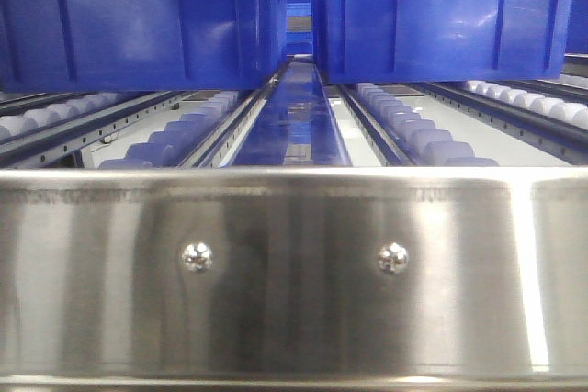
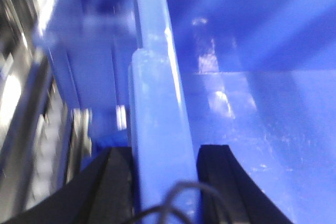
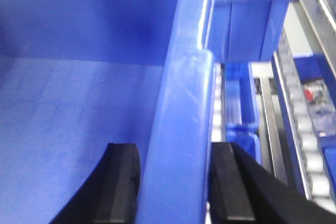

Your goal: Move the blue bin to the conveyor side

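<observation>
Both left end effector (image 2: 165, 153) and right end effector (image 3: 176, 150) pinch the blue bin's (image 3: 79, 103) rim

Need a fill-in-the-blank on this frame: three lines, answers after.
1. The shiny stainless-steel rail carries ___ screws.
2. The glossy royal-blue plastic bin's rim sits ___ the left gripper's jaws.
3. The right gripper's jaws are coloured ___.
Missing: two; between; black.
</observation>
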Tool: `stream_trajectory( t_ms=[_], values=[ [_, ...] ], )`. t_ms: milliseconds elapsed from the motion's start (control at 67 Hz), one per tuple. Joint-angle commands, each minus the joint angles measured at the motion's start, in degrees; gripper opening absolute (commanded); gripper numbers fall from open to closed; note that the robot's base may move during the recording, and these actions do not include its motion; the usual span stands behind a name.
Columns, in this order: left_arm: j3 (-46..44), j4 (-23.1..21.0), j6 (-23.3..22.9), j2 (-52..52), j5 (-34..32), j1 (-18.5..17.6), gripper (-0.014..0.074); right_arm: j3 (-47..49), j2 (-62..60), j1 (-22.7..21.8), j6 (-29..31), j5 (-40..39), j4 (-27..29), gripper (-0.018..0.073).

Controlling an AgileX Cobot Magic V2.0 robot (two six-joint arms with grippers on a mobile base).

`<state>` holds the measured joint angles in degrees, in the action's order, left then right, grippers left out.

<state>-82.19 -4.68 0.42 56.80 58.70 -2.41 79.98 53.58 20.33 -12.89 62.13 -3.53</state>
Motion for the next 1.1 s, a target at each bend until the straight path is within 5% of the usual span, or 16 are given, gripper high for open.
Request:
stream_trajectory(
  t_ms=[0,224,1090],
  values=[
    [2.36,1.29,0.99,-3.39,-8.69,-0.15,-0.0009,0.17,-1.58,-0.12,3.36,-6.07,-3.65,-0.007],
    [8.55,0.81,0.99,-7.03,-12.17,-0.15,-0.0009,0.17,-1.58,-0.12,3.37,-10.25,-3.74,-0.007],
    [8.53,0.81,0.99,-7.03,-12.17,-0.15,-0.0009,0.17,-1.58,-0.12,3.37,-11.57,-3.74,-0.007]
  ],
)
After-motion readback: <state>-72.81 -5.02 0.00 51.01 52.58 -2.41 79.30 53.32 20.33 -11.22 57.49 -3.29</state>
